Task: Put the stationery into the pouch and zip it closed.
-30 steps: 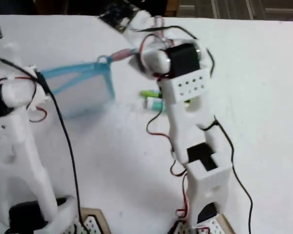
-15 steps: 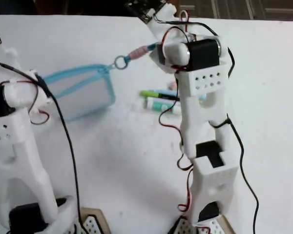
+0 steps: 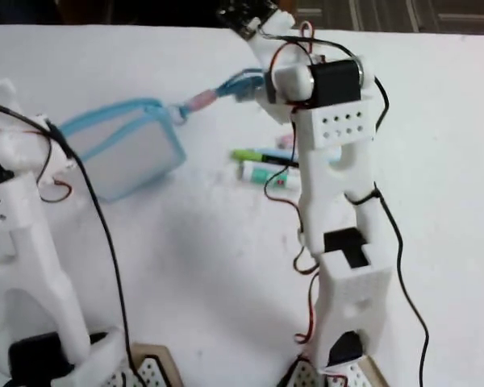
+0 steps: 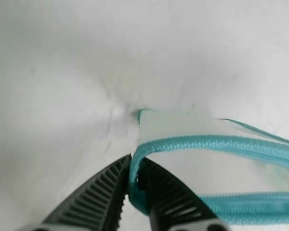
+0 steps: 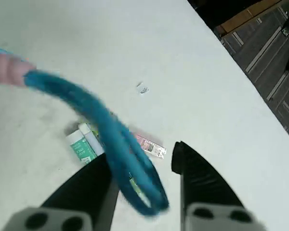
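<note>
Pincer by pincer: your right pincer (image 5: 140, 155) is spread, and the blue strap (image 5: 113, 137) droops across the gap. It lies against one jaw rather than being nipped between the two. In the high view, the strap (image 3: 238, 81) runs away from that pincer through a pink tab (image 3: 200, 101) and a ring (image 3: 177, 111) to the corner of the pouch (image 3: 125, 157) that faces the right arm. Your left pincer (image 4: 133, 185) is pressed together on the teal zip tape (image 4: 207, 143) at the pouch's opposite end. The pouch is therefore strung between the two arms, its long axis running roughly from one pincer to the other over the worktop (image 3: 436, 121).

What the next move turns on, as I judge it, is where the stationery (image 3: 262, 165) sits. It lies on the worktop between the pouch and the right arm, partly tucked under that arm and well apart from the left one. The green pen (image 3: 254, 154) and the white-and-teal piece (image 3: 262, 171) lie side by side, and each has one end pointing toward the pouch. The right wrist view puts them just beyond the spread jaws, beneath the strap. Your right arm is plainly the nearer one for the pick, but you would have to shed the strap first. I cannot tell how wide the pouch's mouth stands.
</note>
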{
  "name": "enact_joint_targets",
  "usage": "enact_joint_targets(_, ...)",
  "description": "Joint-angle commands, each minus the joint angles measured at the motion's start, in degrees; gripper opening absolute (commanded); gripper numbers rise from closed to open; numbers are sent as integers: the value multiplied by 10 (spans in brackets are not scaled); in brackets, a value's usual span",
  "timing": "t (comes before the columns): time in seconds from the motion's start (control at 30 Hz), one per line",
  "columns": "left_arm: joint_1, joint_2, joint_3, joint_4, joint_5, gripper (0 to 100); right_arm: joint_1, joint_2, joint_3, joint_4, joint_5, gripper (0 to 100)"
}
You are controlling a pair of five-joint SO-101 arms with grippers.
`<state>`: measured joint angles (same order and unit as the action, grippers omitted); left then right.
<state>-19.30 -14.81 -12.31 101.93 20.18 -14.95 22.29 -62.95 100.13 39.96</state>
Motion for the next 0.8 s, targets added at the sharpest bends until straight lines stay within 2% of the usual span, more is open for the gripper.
enact_joint_targets(0.0,-4,27,-14,-4,-4,22,-22,-87,55,13,64,158)
enact_joint_targets(0.2,-4,27,-43,-1,-4,22,-25,-236,302,11,160,156)
enact_joint_targets(0.33,-3,26,-49,-1,-4,22,0,-243,415,-11,207,158)
enact_joint_targets(0.5,0,27,-49,-4,-4,22,7,-154,435,-60,213,158)
enact_joint_targets(0.63,0,27,-50,-4,-5,22,6,-42,433,-80,248,158)
enact_joint_targets(0.77,0,27,-50,-5,-5,22,10,60,379,-91,257,158)
